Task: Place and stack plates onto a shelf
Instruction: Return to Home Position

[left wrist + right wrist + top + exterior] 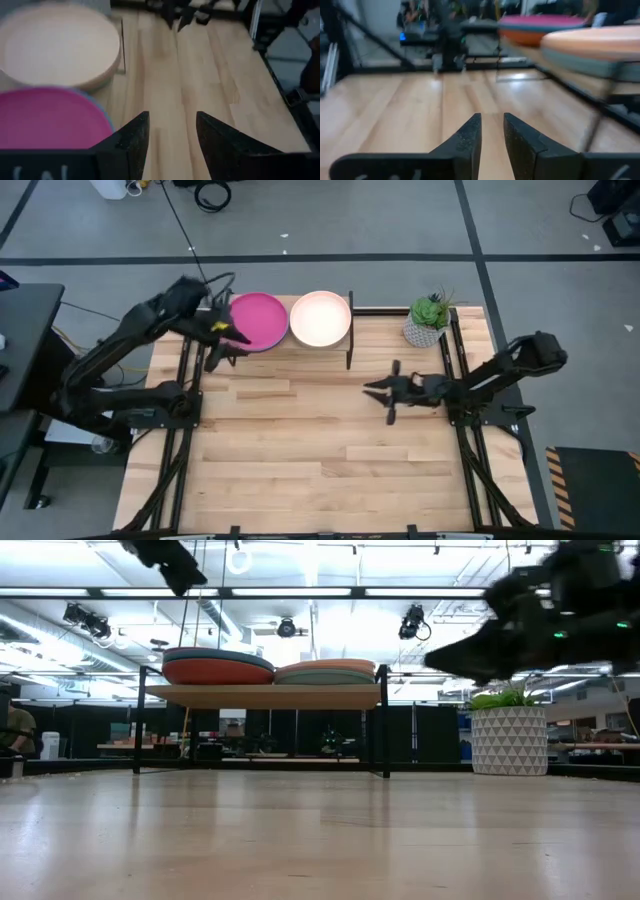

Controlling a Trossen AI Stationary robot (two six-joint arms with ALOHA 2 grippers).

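Showing pink plate [255,320] and cream plate [320,318] topping stacks on shelf [260,696]
Slatted tabletop [300,470]; potted plant [428,322] beside shelf; left gripper [172,116] jaws apart, empty; right gripper [491,116] jaws narrow, empty

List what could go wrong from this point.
1. The open left gripper hangs close beside the rim of the pink plate; a sideways swing could clip it and shift that stack.
2. That stack and the one topped by the cream plate sit nearly touching on the shelf, so one knock may move both.
3. The right gripper hovers not far from the potted plant; a wide swing might brush it.
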